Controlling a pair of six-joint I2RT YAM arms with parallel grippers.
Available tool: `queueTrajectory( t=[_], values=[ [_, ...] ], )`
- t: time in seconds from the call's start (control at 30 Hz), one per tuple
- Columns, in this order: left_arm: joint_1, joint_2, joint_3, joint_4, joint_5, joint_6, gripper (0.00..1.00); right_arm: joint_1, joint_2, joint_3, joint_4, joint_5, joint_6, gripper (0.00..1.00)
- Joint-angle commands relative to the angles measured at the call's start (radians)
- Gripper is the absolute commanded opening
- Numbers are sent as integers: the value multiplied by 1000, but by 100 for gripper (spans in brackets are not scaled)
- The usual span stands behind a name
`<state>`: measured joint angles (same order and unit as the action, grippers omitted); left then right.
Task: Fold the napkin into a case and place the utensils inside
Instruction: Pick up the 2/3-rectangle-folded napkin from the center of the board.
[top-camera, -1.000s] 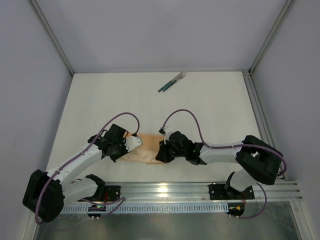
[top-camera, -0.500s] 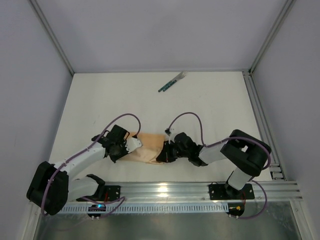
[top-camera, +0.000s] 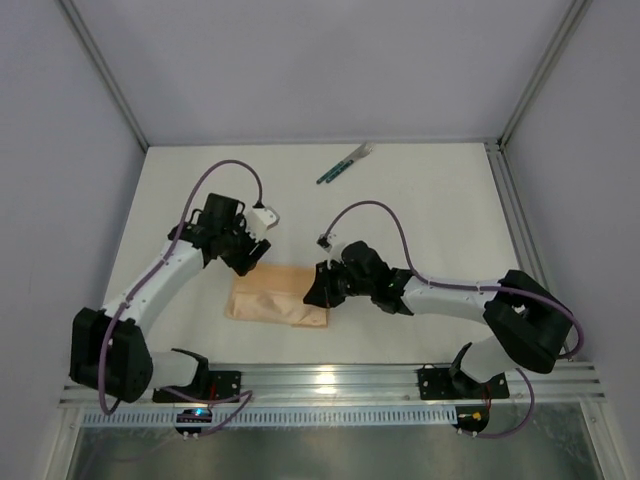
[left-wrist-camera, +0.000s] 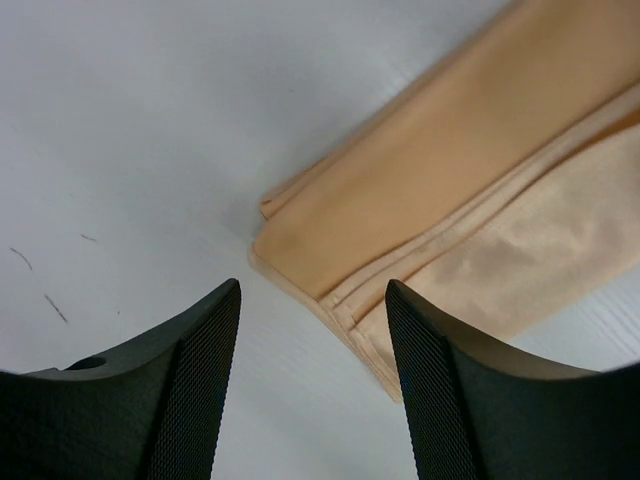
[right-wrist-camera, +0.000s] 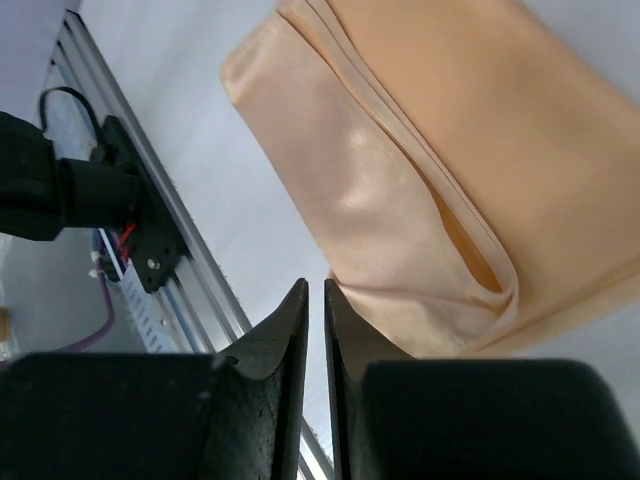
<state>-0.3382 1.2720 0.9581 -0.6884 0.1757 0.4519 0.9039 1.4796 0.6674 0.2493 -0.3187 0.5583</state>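
Left gripper (left-wrist-camera: 312, 300) hangs released just above the white table (top-camera: 420, 220), its two dark curved fingers (left-wrist-camera: 190, 380), faced with fine cross-hatched grip, standing well apart with nothing between them. Right beyond their tips lies one corner of the case (top-camera: 275, 305), the napkin folded into a narrow peach-tan rectangle near the front of the table, between the two arms. The cloth is thin and soft, with a faint satin sheen, a double line of stitching along its hem and several layers stacked at the edges. At its other end the right gripper (right-wrist-camera: 313, 290) hovers with smooth black fingers (right-wrist-camera: 270, 350) drawn almost together, only a thin slit between them and nothing gripped; below it one fold gapes like a small pocket. The utensils (top-camera: 343, 165), slim sticks with dark green handles and a pale end, lie together well apart from the case, toward the back of the table.
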Motion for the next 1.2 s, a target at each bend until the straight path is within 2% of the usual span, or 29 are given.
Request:
queueTrajectory(
  t=[0.0,0.1,0.13,0.2,0.33,0.47,0.57,0.63,0.67,0.77,0.93,1.1,1.17],
  values=[
    [88,180,66,87,44,-52,63,-23,-10,86,-49,-46,-67,15],
    [126,280,106,90,100,14,65,-57,28,109,-9,-77,-49,15],
    [136,326,126,79,134,59,71,-60,34,124,-5,-80,-60,15],
    [160,371,137,76,156,106,73,-59,65,149,-11,-95,-78,15],
    [166,417,133,49,231,203,73,-59,128,173,-9,-137,-86,15],
    [166,481,134,-54,286,270,69,-46,169,155,42,-129,-57,15],
    [166,519,131,-79,285,283,61,-25,226,173,38,-128,-54,15],
    [168,526,131,-105,283,292,50,-23,264,176,68,-123,-29,15],
    [168,521,126,-103,283,292,40,-22,277,176,83,-119,-25,15],
    [168,480,108,-80,297,277,25,-23,326,187,73,-96,-21,15],
    [168,357,39,-27,334,278,18,-25,392,184,65,-68,12,14],
    [166,224,-63,4,318,297,1,-25,403,155,30,-11,28,11],
    [159,175,-94,42,286,292,0,-25,401,144,25,-3,38,11]
  ],
)
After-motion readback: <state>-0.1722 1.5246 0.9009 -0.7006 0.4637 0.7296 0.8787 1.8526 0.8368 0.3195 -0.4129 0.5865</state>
